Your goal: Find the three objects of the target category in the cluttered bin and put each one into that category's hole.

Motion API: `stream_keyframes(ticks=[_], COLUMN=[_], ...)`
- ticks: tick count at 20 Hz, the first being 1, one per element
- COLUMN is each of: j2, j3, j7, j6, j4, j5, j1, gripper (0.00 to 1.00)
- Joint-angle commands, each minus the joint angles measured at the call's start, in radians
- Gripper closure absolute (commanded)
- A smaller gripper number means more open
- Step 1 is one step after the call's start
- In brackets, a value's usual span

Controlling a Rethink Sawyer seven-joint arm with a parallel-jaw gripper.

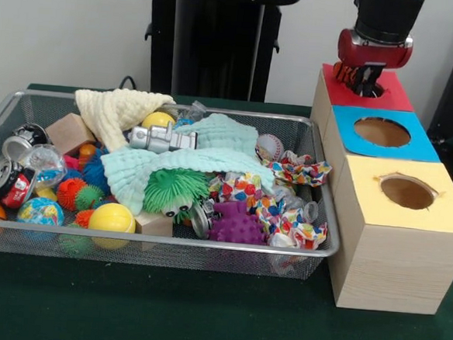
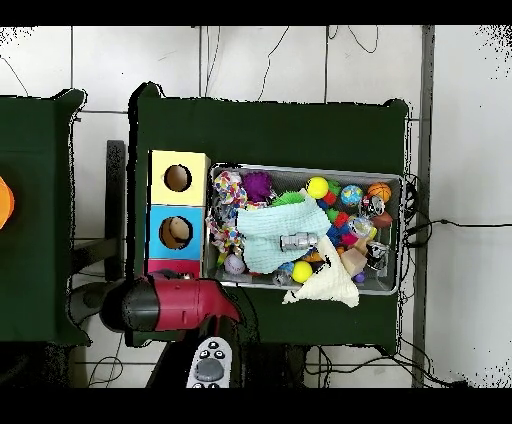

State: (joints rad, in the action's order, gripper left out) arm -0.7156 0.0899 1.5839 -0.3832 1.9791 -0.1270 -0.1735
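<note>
My gripper [image 1: 367,85] hangs low over the red paper top [image 1: 395,96] of the far wooden box, right at its hole, which it hides. A small orange-tan bit [image 1: 343,70] shows at the gripper's side, just above the red top; I cannot tell whether it is held. In the overhead view the red arm [image 2: 170,303] covers the red-topped box, with only a strip of the top [image 2: 172,267] showing. The wire mesh bin [image 1: 167,244] is full of clutter, also in the overhead view [image 2: 300,168]. No soft animal toy shows clearly in it.
The blue-topped hole [image 1: 381,132] and yellow-topped hole [image 1: 407,192] lie nearer the camera. In the bin are a silver toy robot [image 1: 162,139], a mint cloth [image 1: 188,163], a cream cloth [image 1: 114,108], spiky balls [image 1: 175,190], cans and a patterned cloth [image 1: 286,213].
</note>
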Motion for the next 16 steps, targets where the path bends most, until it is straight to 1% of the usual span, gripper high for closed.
stream_keyframes(ticks=[1, 4, 6, 16], j2=[-0.015, -0.032, -0.035, -0.023], j3=[0.002, 0.009, 0.007, 0.006], j7=[0.207, 0.201, 0.197, 0.2], j6=[-0.002, -0.024, -0.019, -0.002], j4=[0.029, 0.027, 0.03, 0.027], j5=[-0.025, -0.021, -0.02, -0.02], j1=[0.048, 0.047, 0.052, 0.055], gripper=[1.0, 1.0, 1.0, 1.0])
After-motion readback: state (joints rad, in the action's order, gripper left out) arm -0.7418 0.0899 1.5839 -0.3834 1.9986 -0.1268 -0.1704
